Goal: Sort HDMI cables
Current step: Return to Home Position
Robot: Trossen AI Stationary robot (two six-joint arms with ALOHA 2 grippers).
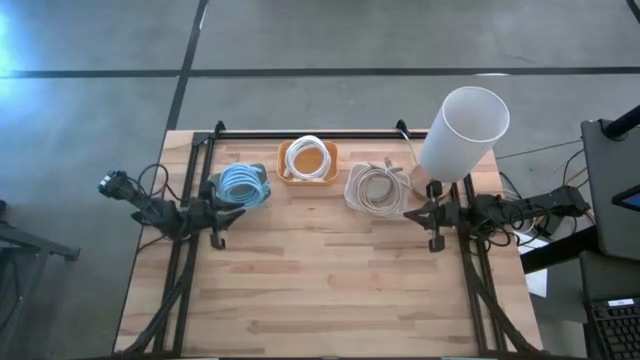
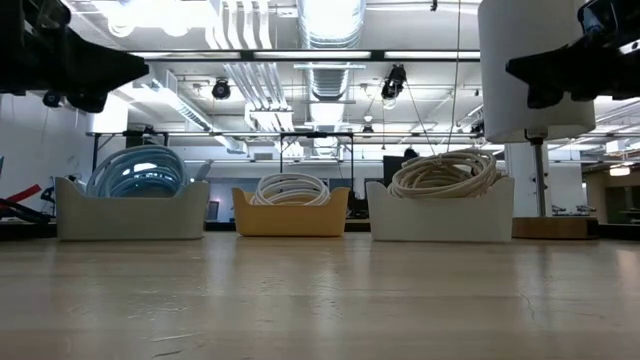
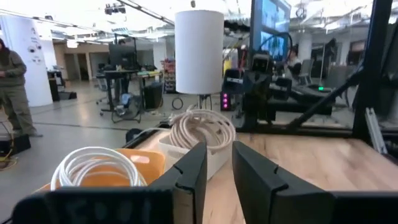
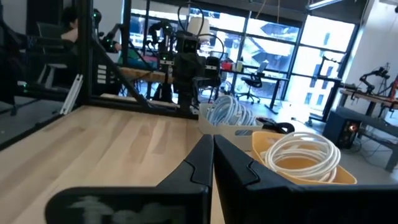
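Three open bins stand in a row at the far part of the table. Light blue HDMI cable coils [image 1: 243, 185] [image 2: 135, 172] fill the left white bin. White coils [image 1: 307, 157] [image 2: 291, 188] lie in the orange middle bin. Beige coils [image 1: 377, 188] [image 2: 445, 172] lie in the right white bin. My left gripper [image 1: 220, 211] [image 3: 219, 154] hovers nearly shut above the table, just near of the blue bin. My right gripper [image 1: 410, 212] [image 4: 213, 148] hovers shut, beside the beige bin's right side. Neither holds anything.
A lamp with a tall white shade [image 1: 463, 128] [image 2: 530, 70] stands on a wooden base at the table's far right corner, close behind my right arm. Black frame rails [image 1: 300, 133] run along the far edge and both sides. Bare wood [image 1: 320, 290] spreads across the near half.
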